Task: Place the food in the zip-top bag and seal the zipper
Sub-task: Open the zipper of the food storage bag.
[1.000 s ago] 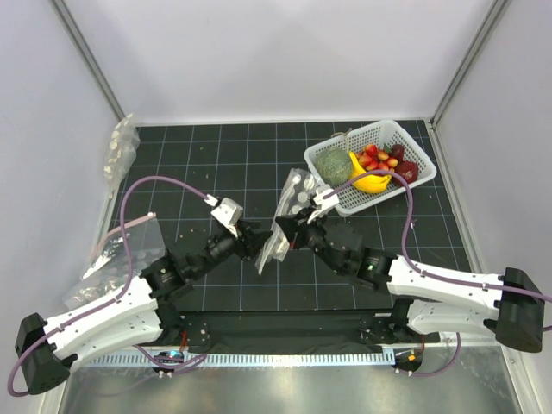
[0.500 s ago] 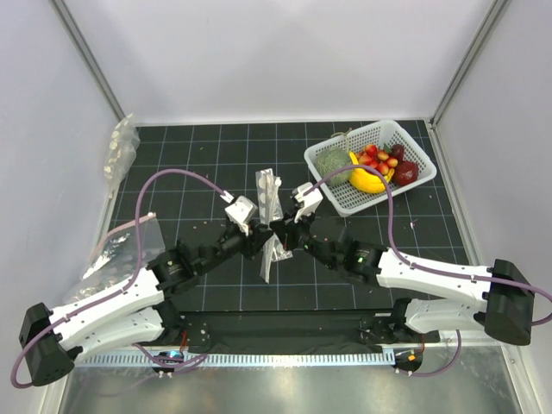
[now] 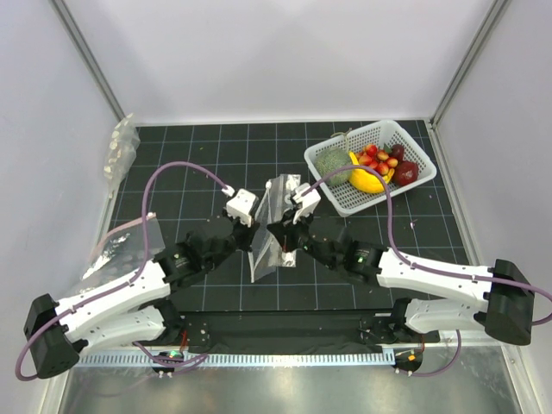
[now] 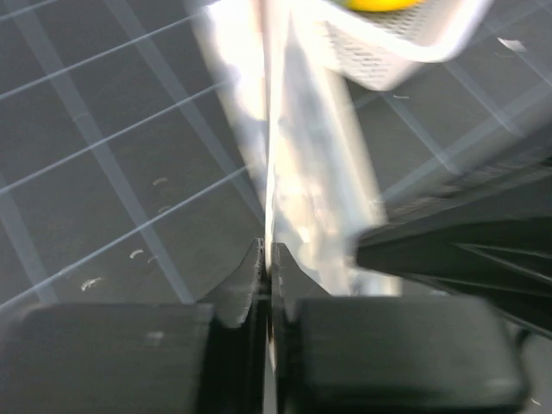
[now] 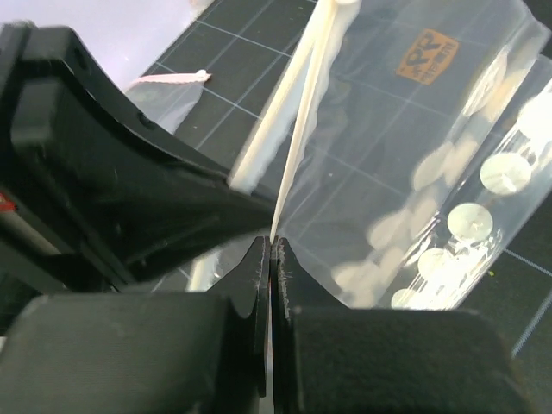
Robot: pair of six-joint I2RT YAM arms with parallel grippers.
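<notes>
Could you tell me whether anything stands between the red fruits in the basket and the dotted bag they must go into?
Nothing covers the food from above, but the banana, green vegetable and basket wall lie on its side toward the zip-top bag. The left pincer and right pincer are both shut on that bag.

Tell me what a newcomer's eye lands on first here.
First, the clear, white-dotted zip-top bag, held upright in the middle of the scene. The left claw and the right claw pinch it from either side, both shut on it. Next, the white basket at the far right, where the red food lies beside a yellow banana and a green vegetable.
</notes>
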